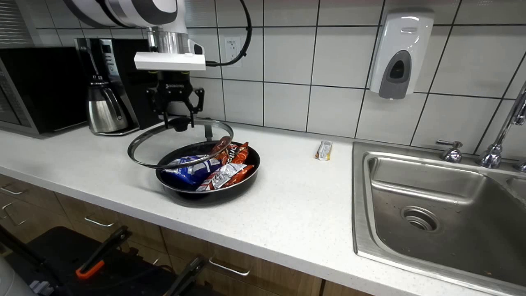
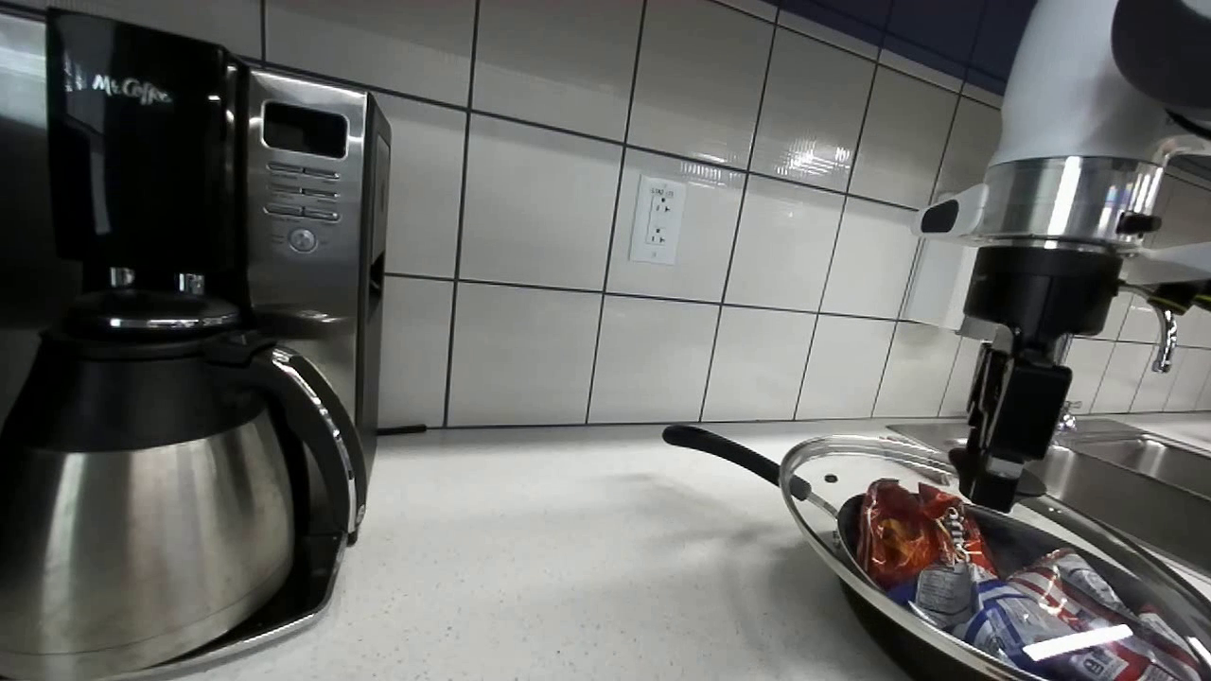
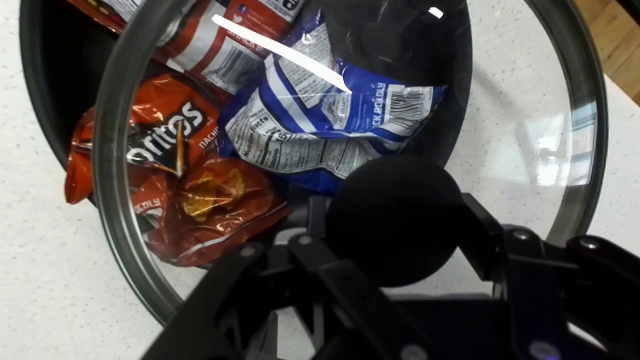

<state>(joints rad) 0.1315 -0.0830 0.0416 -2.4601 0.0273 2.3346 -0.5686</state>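
Lid (image 3: pixel 111 150), glass w/ dark rim, is up over the pan (image 1: pixel 234 193), looks tilted & off-centre, held by its knob (image 3: pixel 392 225) in the tool (image 1: pixel 179 122). Fingers (image 3: pixel 482 235) stand partly apart, one against each side of the knob, so the tool has the lid & nothing else. Status, my read: bags in pan & lid gripped, both done; lid not seated, grip not yet let go. Any edge contact w/ the pan: can't tell.

Inside the pan: blue bag (image 3: pixel 320 120), Doritos bag (image 3: pixel 195 165) & a red/silver bag (image 3: pixel 220 50), at least. Wrist view gives their print, incl. a nutrition panel, plus the misalignment: pan sticks out past the lid at frame left, lid overhangs the worktop (image 1: pixel 296 197) at frame right. Ext. views don't show that offset so clearly. Pan handle (image 2: pixel 733 456) shows nearly full length in an exterior view; in the wrist view it's mostly blocked by the tool.

Farther out: small packet (image 1: pixel 324 150) near the sink (image 1: pixel 361 197), visible only in an exterior view. Sink & coffee maker (image 2: pixel 151 170) are in both exterior views, neither in the wrist view.
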